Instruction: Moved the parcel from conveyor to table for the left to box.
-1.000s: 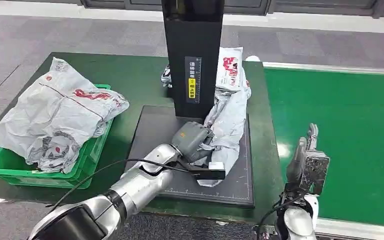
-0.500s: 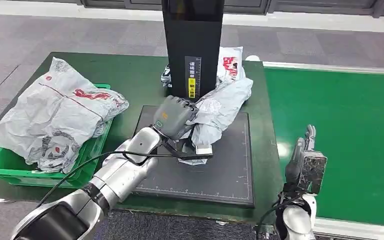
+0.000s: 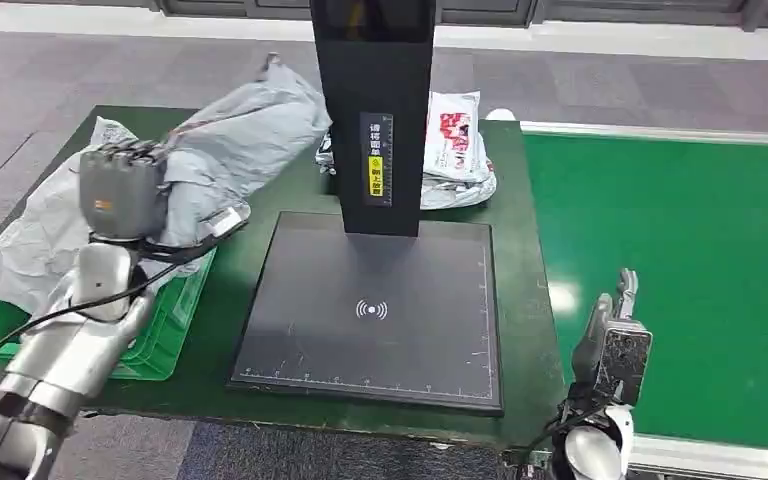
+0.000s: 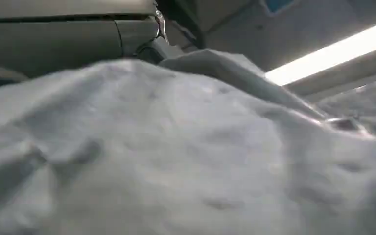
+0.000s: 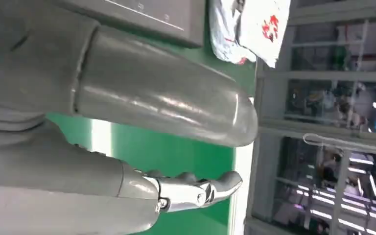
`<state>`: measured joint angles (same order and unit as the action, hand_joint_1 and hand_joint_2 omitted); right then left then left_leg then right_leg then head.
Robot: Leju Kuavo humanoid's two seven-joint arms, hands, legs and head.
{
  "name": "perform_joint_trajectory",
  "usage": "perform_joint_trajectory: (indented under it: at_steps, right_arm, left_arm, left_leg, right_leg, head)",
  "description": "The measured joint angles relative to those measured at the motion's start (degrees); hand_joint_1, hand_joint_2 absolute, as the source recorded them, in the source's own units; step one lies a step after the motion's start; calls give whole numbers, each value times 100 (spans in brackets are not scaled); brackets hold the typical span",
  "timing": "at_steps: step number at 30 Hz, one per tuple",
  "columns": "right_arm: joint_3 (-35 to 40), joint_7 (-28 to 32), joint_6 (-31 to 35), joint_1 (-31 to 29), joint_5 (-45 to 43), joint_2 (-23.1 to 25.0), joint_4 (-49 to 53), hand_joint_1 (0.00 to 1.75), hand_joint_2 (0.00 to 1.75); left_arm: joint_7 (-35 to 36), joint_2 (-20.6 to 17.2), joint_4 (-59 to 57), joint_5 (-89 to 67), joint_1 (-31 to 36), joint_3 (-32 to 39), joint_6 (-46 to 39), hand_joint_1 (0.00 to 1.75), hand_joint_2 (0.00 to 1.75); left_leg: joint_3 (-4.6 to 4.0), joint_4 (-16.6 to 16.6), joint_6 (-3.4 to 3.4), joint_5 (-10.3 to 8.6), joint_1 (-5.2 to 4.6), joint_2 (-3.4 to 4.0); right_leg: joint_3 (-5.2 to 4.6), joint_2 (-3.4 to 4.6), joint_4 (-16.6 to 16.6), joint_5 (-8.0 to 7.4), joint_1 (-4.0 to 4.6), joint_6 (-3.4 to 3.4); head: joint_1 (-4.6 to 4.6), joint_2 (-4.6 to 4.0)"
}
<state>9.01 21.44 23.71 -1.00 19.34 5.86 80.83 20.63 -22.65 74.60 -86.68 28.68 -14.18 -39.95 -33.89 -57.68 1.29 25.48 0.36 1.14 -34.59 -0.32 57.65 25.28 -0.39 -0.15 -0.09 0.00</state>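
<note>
Above the green bin's point(image 3: 175, 330) rim, left robot hand point(image 3: 120, 190) grips the parcel point(image 3: 240, 140); right robot hand point(image 3: 612, 335) seemingly open.

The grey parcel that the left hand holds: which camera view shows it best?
The head view: the whole grey parcel shows, held by the left hand above the green crate. The left wrist view gives a blurred close-up of its crumpled surface. The right wrist view tells nothing about it.

My left hand point(image 3: 120, 190) holds parcel point(image 3: 230, 150) over crate point(image 3: 165, 330) | scanner pad point(image 3: 370, 310) right of crate | conveyor point(image 3: 680, 280) right of table point(image 3: 260, 170)
</note>
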Motion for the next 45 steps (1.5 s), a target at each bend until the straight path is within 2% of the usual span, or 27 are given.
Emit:
perform_joint_trajectory:
  at_steps: [4,7,10,13,14,15,18,26,27,36,45]
  right_arm:
    - [-18,-74,11,70,92,0,15,0,0]
    - [-94,-140,13,105,127,0,96,0,0]
    - [-147,-205,13,201,216,4,245,0,0]
    - [-197,-227,-9,290,267,26,348,0,0]
    - [-199,-227,-13,313,315,39,387,0,0]
    - [-210,-234,-26,333,343,52,429,0,0]
    - [-275,-249,-81,355,402,90,481,0,0]
    - [-299,-271,-216,363,452,133,542,0,0]
    - [-302,-275,-243,363,463,133,557,0,0]
    - [-330,-275,-302,320,420,136,562,0,0]
    - [-332,-280,-317,325,422,138,564,0,0]
  left_arm:
    - [-365,-233,540,0,-888,1012,0,175,175]
    - [-597,-233,690,0,-1106,1546,0,175,175]
    - [-378,-321,670,0,-1287,1941,0,175,175]
    - [31,-445,517,0,-1279,1990,0,175,175]
    - [143,-463,406,-2,-1261,1988,7,154,175]
    - [223,-476,250,-2,-1222,1971,26,0,175]
    - [203,-482,-106,-2,-1111,1837,77,0,175]
    - [-1050,16,-1216,42,-546,1798,778,0,175]
    - [-1196,115,-1370,88,-439,1818,818,0,0]
    - [-1674,617,-2040,376,-97,1881,839,0,0]
    - [-2022,818,-2121,859,-26,1947,881,0,0]
  left_leg:
    - [1,-1,12,10,0,7]
    - [-6,-3,11,10,0,-15]
    - [-4,-3,12,11,1,-9]
    - [-2,-4,12,10,0,-15]
    - [-2,-4,12,10,0,-14]
    - [-1,-4,13,10,2,-14]
    - [-1,-4,14,8,3,-14]
    - [0,-5,12,6,1,-18]
    - [0,-6,12,6,0,-21]
    - [0,-6,11,6,-1,-28]
    - [0,-5,11,6,-1,-27]
  right_leg:
    - [-9,9,0,6,-1,-6]
    - [-2,-19,-2,8,-2,-6]
    - [-8,-12,-2,8,-3,-8]
    - [-6,-19,-3,9,-2,-9]
    - [-5,-18,-3,9,-2,-9]
    - [-6,-17,-3,8,-1,-9]
    - [-6,-17,-3,7,0,-10]
    - [-2,-20,-3,2,-1,-5]
    - [-1,-20,-3,2,-2,-5]
    - [1,-25,-3,3,-2,-5]
    - [1,-25,-2,3,-2,-5]
  head:
    - [0,0]
    - [2,0]
    - [-2,0]
    - [2,0]
    - [0,0]
    - [2,0]
    - [0,0]
    - [0,0]
    - [0,0]
    - [2,0]
    - [0,0]
